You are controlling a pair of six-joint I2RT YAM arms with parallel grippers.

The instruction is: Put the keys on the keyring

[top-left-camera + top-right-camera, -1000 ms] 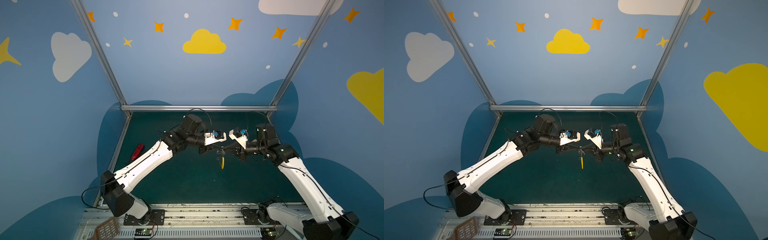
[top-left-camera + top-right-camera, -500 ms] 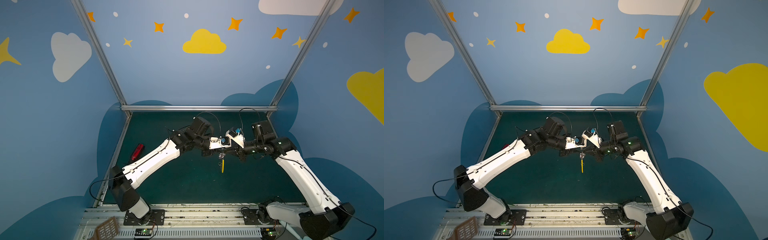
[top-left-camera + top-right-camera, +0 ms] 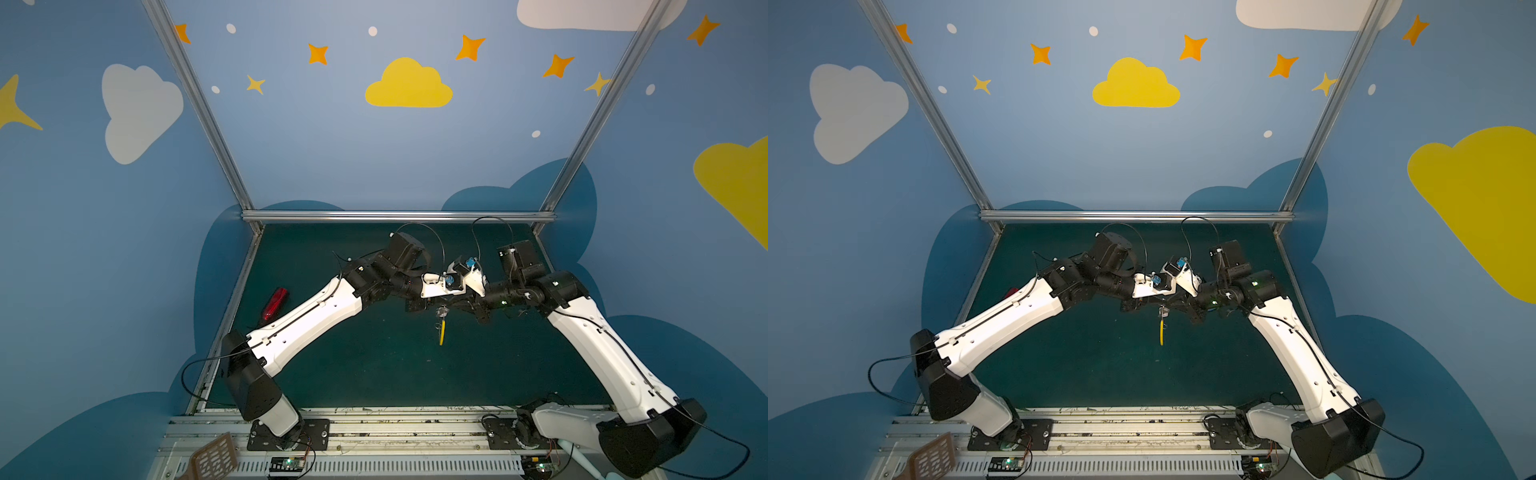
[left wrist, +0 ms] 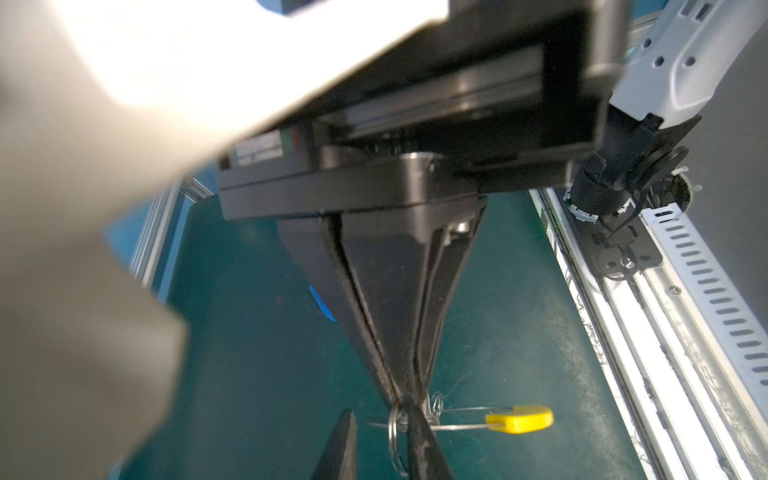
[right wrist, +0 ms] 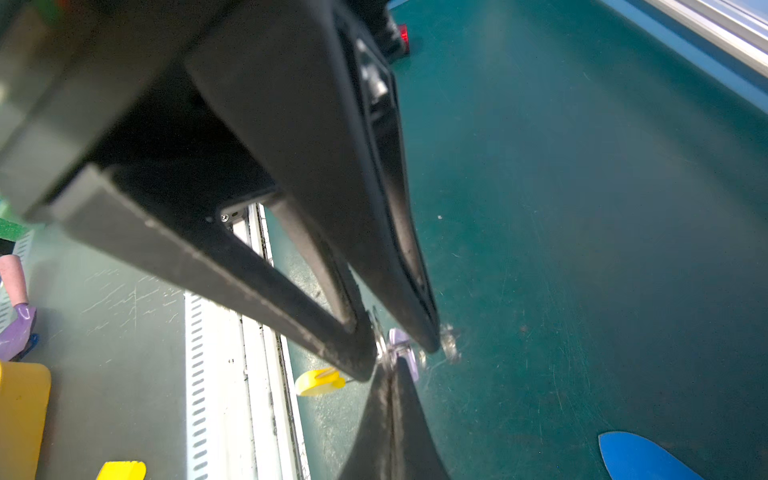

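Note:
Both grippers meet tip to tip above the middle of the green mat in both top views. My right gripper [image 5: 392,370] is shut on the keyring [image 4: 519,419], a thin grey wire with a yellow cover. The keyring hangs edge-on below the tips [image 3: 441,334]. My left gripper [image 4: 380,415] stands narrowly open. A small silver split loop [image 4: 395,432] lies in its gap beside one finger. In the right wrist view a pale, lilac-tinted tag of the keys [image 5: 401,345] sits between the left fingers. I cannot tell whether they touch it. The key's blade is blurred.
A red object [image 3: 275,303] lies at the mat's left edge. A blue shovel blade [image 5: 640,457] lies on the mat under the arms. The metal base rail [image 3: 374,424] runs along the front, with a brown perforated scoop [image 3: 212,459] at its left end.
My left arm has swung right until its gripper meets the right gripper, and its jaws have narrowed. The right gripper edged left, still shut, with the keyring hanging below.

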